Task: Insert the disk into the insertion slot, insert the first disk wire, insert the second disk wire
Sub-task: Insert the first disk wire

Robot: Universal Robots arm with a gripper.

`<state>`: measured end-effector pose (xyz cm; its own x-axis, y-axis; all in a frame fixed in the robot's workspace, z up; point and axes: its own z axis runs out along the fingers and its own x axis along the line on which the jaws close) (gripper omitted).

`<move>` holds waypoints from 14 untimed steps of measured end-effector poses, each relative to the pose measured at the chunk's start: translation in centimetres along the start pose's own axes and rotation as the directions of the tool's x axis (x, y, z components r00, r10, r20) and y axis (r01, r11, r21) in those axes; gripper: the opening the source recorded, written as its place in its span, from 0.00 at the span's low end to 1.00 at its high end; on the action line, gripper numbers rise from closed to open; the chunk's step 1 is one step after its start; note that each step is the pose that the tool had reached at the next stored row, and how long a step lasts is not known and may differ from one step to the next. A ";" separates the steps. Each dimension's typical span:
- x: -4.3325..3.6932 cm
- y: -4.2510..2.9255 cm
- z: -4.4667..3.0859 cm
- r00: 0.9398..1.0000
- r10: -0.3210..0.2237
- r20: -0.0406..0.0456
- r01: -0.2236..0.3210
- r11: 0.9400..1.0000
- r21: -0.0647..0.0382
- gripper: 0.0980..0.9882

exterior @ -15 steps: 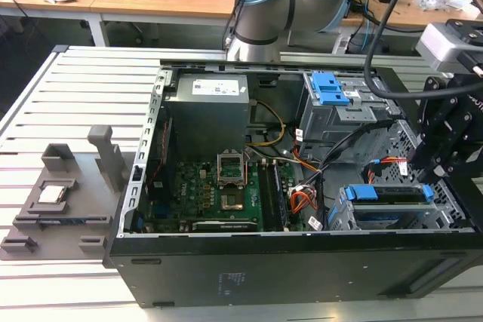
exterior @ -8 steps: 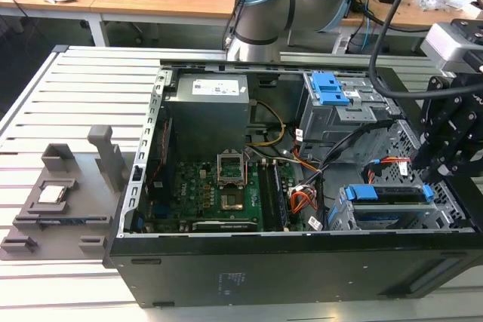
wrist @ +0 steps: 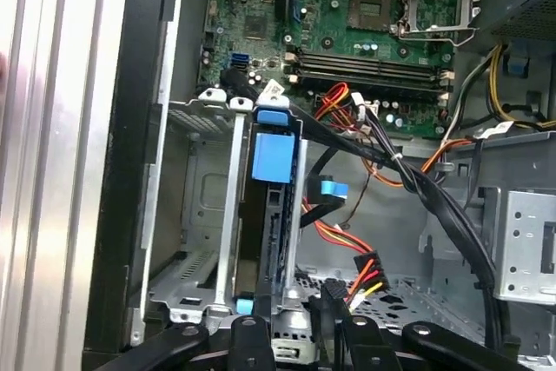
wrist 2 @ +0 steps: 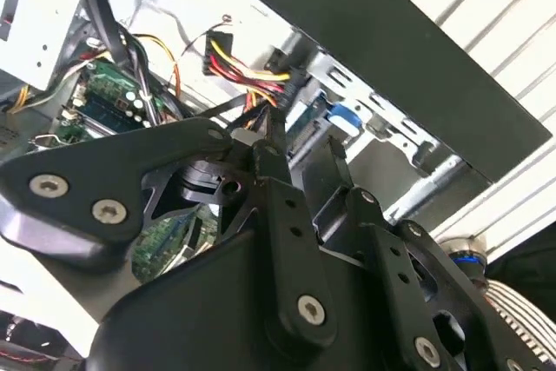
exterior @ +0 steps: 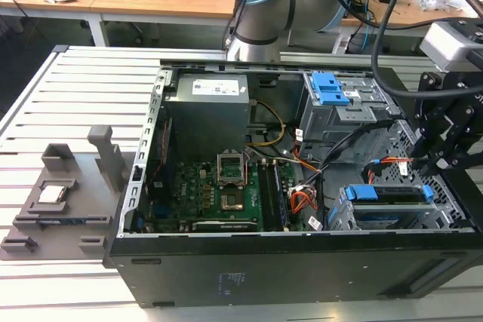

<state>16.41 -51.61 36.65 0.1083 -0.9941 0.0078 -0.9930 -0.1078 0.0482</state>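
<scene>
Disk (wrist: 272,158) (blue carrier) sits in the insertion slot (wrist: 204,197). Gripper (exterior: 435,162) hangs just beside its end, near the power connector (wrist: 365,265); cannot tell its grip.

Even room light, pale glare on the ribbed table (wrist: 35,128), shadow inside the computer case (exterior: 264,269)

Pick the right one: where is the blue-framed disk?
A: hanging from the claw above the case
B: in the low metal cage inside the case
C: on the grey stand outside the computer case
B: the disk sits with its blue frame inside the low metal cage within the computer case, as the first wrist view also shows.
</scene>
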 end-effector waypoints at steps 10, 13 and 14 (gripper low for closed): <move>-1.47 -0.27 0.73 0.989 -0.147 -0.034 0.147 0.989 -0.004 0.30; -1.49 -0.48 0.95 0.985 -0.168 -0.046 0.168 0.986 -0.007 0.30; -1.49 -0.55 0.98 0.985 -0.168 -0.050 0.168 0.986 -0.008 0.30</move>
<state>16.75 -50.09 35.63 0.2756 -0.9600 0.0496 -0.9604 -0.2727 0.0570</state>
